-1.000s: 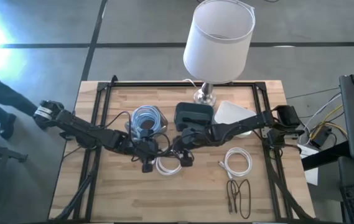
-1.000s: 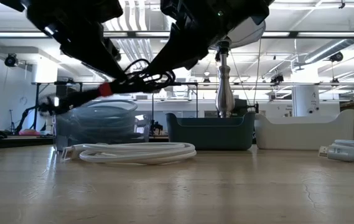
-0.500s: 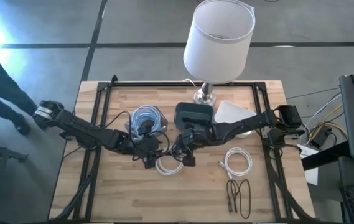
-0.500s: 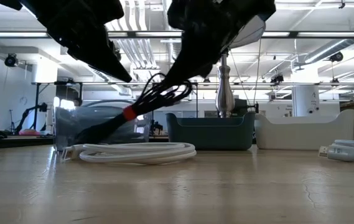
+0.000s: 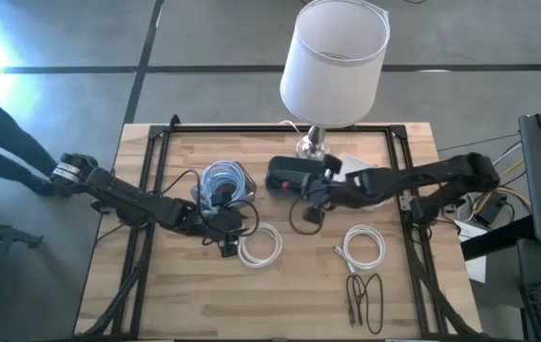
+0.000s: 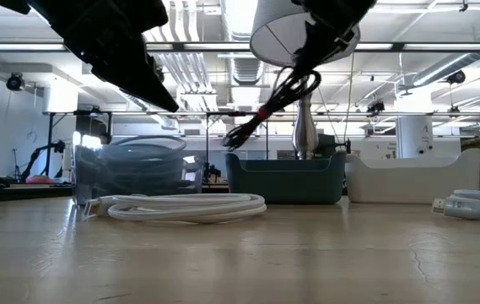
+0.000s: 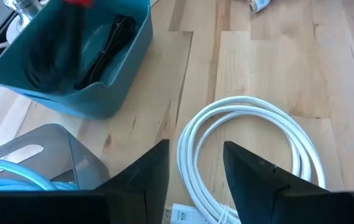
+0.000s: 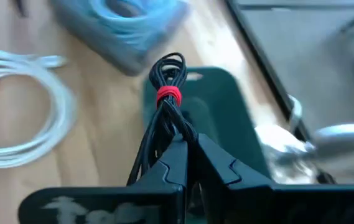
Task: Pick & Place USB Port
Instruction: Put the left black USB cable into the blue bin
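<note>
A black cable bundle with a red tie [image 8: 168,96] is in my right gripper [image 8: 186,146], which is shut on it above the near edge of the teal bin [image 5: 289,173]. In the low view the bundle [image 6: 261,114] slants down from the gripper, above the bin [image 6: 286,177]. My left gripper [image 5: 227,242] is open and empty, well above the table beside a white coiled cable [image 7: 251,143]. The coil lies flat on the wood [image 5: 260,245]. My right gripper pinches the black bundle between its two fingers a little behind the red tie [image 8: 175,138]. The tied end sticks out ahead of the fingers, and a loose loop [image 5: 303,217] trails behind them. The bundle is lifted clear, slanting down toward the bin.
A clear bin with a blue cable [image 5: 221,180] stands left of the teal bin, and a white bin [image 5: 357,171] to its right. A lamp [image 5: 332,66] stands at the far edge. Another white cable [image 5: 363,249] and a black cable [image 5: 365,299] lie near right.
My right gripper has carried the black bundle up and away from my left gripper, toward the table's far right, to the teal bin. The bundle has swung from lying level between the two arms to slanting from the right gripper, clear of the table.
</note>
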Controlling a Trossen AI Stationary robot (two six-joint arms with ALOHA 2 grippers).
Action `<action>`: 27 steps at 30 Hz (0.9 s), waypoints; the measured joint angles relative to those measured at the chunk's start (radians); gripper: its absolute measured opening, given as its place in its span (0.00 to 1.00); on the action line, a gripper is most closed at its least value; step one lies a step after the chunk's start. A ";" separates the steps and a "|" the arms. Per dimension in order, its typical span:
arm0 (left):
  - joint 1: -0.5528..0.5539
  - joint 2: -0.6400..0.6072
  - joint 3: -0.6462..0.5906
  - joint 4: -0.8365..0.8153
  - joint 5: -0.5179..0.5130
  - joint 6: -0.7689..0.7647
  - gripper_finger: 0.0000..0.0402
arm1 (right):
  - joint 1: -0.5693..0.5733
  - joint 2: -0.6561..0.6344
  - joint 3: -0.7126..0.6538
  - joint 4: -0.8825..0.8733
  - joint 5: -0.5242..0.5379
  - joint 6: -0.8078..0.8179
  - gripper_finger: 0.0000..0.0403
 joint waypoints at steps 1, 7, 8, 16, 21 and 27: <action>0.000 0.000 0.000 0.000 0.000 0.000 0.38 | -0.006 -0.014 -0.003 -0.017 0.008 0.013 0.03; 0.000 0.000 0.000 0.005 0.000 0.000 0.38 | -0.070 -0.057 -0.060 -0.029 0.009 0.015 0.03; 0.000 0.000 0.000 0.005 0.000 0.000 0.38 | -0.086 -0.057 -0.073 -0.027 0.007 0.017 0.03; 0.000 0.000 0.000 0.004 0.000 0.000 0.38 | -0.223 -0.007 -0.212 0.206 -0.203 -0.086 0.03; 0.000 0.000 0.000 0.003 0.001 -0.015 0.38 | -0.281 0.031 -0.236 0.303 -0.261 -0.153 0.03; 0.000 0.000 0.000 0.003 0.001 -0.022 0.38 | -0.337 0.090 -0.236 0.305 -0.261 -0.168 0.07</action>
